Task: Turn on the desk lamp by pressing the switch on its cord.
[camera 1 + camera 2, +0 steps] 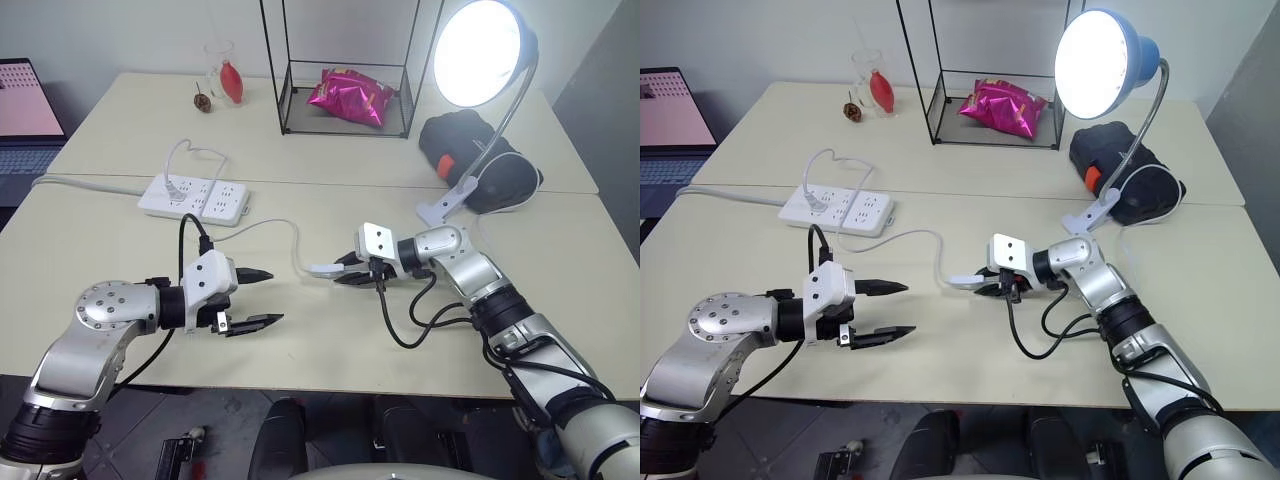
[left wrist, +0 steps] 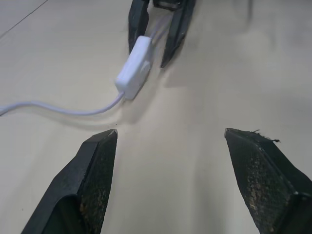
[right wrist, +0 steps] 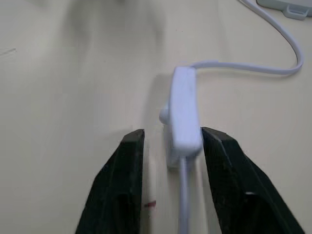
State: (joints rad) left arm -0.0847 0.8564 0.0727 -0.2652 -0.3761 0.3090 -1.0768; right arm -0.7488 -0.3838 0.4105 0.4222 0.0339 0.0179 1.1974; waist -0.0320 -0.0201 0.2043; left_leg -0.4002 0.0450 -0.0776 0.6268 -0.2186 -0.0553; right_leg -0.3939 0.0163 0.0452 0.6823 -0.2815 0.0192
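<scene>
Right tool straddles the small white oblong switch on the beige worktop, fingers parted, one touching it; blue-shaded desk lamp glows, so pressing looks done; left tool hangs open, empty

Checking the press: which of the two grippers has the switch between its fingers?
The right gripper: the small white oblong switch sits between its black fingers. The left gripper hangs open, apart.
</scene>
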